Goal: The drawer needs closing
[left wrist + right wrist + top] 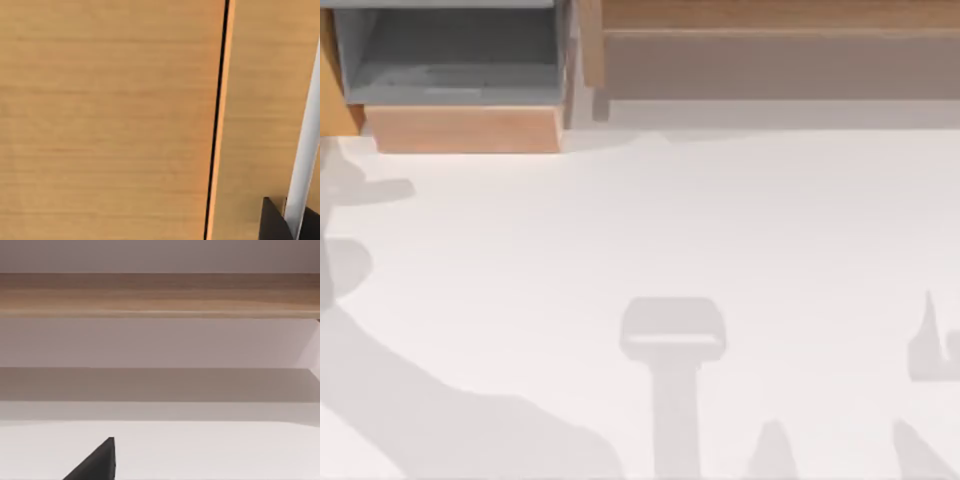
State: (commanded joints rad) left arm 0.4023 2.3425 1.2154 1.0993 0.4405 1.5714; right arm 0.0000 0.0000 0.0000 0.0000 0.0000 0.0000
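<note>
We are looking down on the drawer [460, 85], which is sitting pulled out at the far left of the white table [650, 230]. Its grey, faintly mottled inside is lying open to the camera above, and its light-wood front panel [465, 129] is facing toward the near edge of the table. The panel's long axis is running left to right, while the drawer's slide direction is running back into the wide tan wooden unit [770, 20] that is spanning the far edge.

In our left wrist view we are facing a light-wood surface at very close range, split by a thin dark seam, with two dark fingers [274, 220] of our left gripper showing at the corner. We cannot tell whether that gripper is spread or closed, nor whether it is touching the wood.

In our right wrist view one dark finger [97, 462] is hanging over bare table, with the wooden unit's long rail [160, 295] well ahead of it; again we cannot tell its state.
</note>
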